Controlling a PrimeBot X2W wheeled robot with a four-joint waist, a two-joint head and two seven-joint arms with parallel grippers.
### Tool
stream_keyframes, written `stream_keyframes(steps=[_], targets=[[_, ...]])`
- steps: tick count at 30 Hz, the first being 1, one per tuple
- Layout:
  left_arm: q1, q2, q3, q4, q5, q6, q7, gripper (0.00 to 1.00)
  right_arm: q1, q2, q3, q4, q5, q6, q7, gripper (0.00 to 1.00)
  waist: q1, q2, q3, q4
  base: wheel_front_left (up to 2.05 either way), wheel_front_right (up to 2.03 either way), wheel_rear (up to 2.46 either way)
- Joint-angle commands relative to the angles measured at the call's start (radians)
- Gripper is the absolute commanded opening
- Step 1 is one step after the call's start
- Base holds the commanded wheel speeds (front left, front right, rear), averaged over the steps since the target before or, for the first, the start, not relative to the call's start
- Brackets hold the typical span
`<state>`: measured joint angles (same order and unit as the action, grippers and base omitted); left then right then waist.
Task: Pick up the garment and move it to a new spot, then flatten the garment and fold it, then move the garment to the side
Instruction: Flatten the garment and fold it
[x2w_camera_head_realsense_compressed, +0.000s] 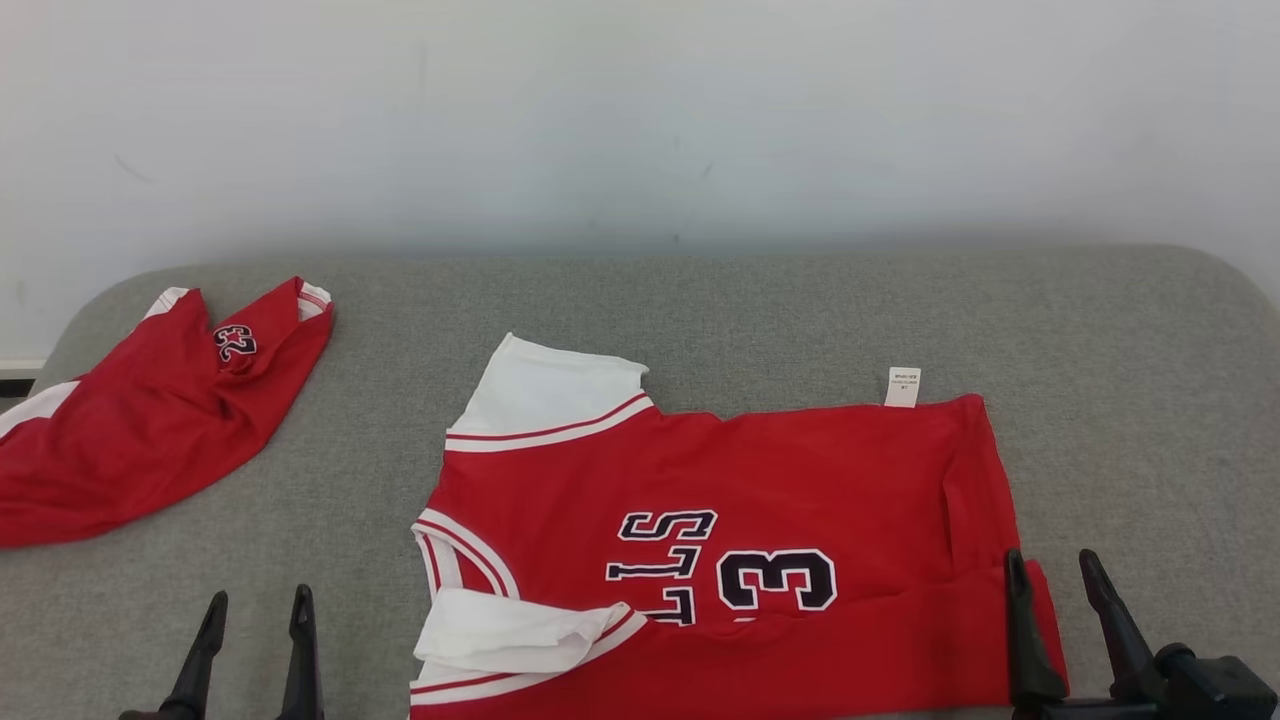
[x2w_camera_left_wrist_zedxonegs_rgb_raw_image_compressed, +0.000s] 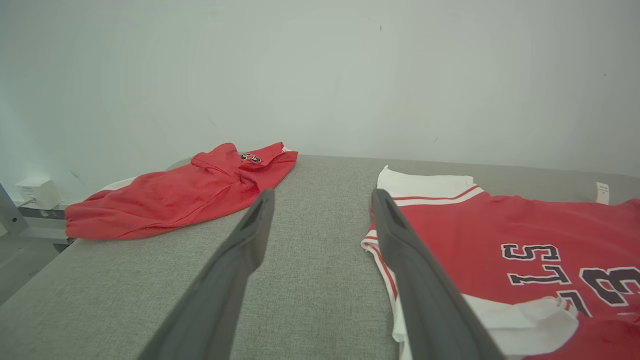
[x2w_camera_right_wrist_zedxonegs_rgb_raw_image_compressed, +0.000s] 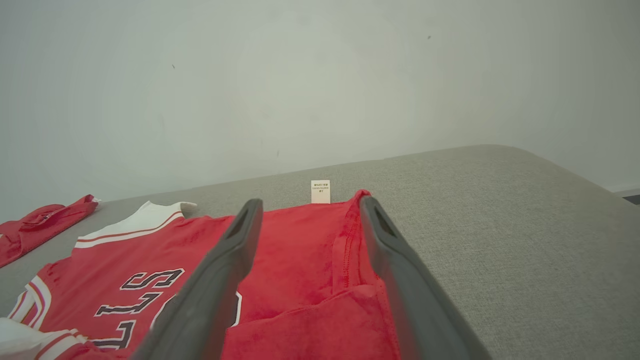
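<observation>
1. Head view: we see the red jersey (x2w_camera_head_realsense_compressed: 800, 470) lying flat on the grey bench (x2w_camera_head_realsense_compressed: 700, 300), centre-right, with its neck to the left and its hem to the right. One white sleeve (x2w_camera_head_realsense_compressed: 545, 385) sits at the far left corner. The other is folded onto the front at the near left. The near edge is folded over and hides part of the dark lettering. A white label (x2w_camera_head_realsense_compressed: 902, 386) sticks out at the far edge. Red shorts (x2w_camera_head_realsense_compressed: 140, 430) are bunched at the bench's left end, well apart from the jersey. The left claw (x2w_camera_head_realsense_compressed: 260, 595) is at the lower left, fingers apart and empty, over bare bench. The right claw (x2w_camera_head_realsense_compressed: 1052, 556) is at the lower right, fingers apart and empty. One finger is over the jersey's hem corner and the other over bare bench. It does not touch.
2. Left wrist view: the left claw's fingers are spread with bare bench between them. The shorts are beyond on the left and the jersey's neck side is on the right. A pale wall (x2w_camera_left_wrist_zedxonegs_rgb_raw_image_compressed: 320, 65) is behind.
3. Right wrist view: the right claw's fingers are spread and straddle the jersey's hem edge. The label is beyond them.
</observation>
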<state>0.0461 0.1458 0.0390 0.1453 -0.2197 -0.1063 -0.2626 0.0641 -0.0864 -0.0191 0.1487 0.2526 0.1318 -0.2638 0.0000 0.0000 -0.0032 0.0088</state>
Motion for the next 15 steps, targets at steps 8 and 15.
stream_keyframes(steps=[8,15], targets=[[-0.146,0.057,-0.013,0.055,0.004,-0.015,0.009,1.0,-0.146,-0.058,0.005,0.102,0.007,-0.002,0.027,1.0,0.0,0.0,0.066,-0.017,0.0,0.0,0.0],[-0.377,0.142,-0.069,0.116,-0.047,-0.024,0.076,1.0,-0.341,-0.076,0.003,0.199,-0.004,-0.002,0.072,1.0,0.0,0.0,0.187,-0.037,0.0,0.0,0.0]])
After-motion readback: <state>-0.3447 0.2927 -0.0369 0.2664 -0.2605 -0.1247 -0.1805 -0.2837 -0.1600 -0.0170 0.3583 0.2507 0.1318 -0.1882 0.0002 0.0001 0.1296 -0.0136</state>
